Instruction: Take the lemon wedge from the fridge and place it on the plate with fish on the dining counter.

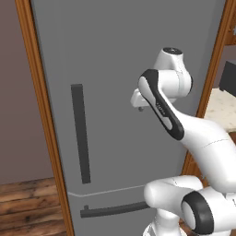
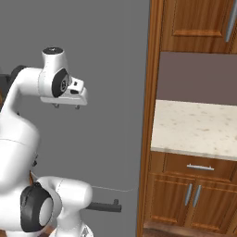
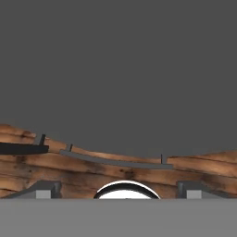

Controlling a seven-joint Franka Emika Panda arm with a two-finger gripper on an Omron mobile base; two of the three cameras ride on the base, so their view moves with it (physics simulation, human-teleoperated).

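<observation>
Grey fridge [image 1: 124, 69] stands shut, its vertical handle [image 1: 80, 133] at nine o'clock of the open, empty hand [image 2: 66, 106]; every step remains.

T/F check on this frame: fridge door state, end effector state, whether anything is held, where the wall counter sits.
1. The fridge door is open. False: it is shut, its vertical bar handle untouched.
2. The end effector is open. True.
3. The end effector holds the lemon wedge. False: nothing sits between its fingers.
4. In the right base view, a beige-topped wall counter stands right of the fridge. True.
5. The lower drawer handle runs horizontally. True.
</observation>
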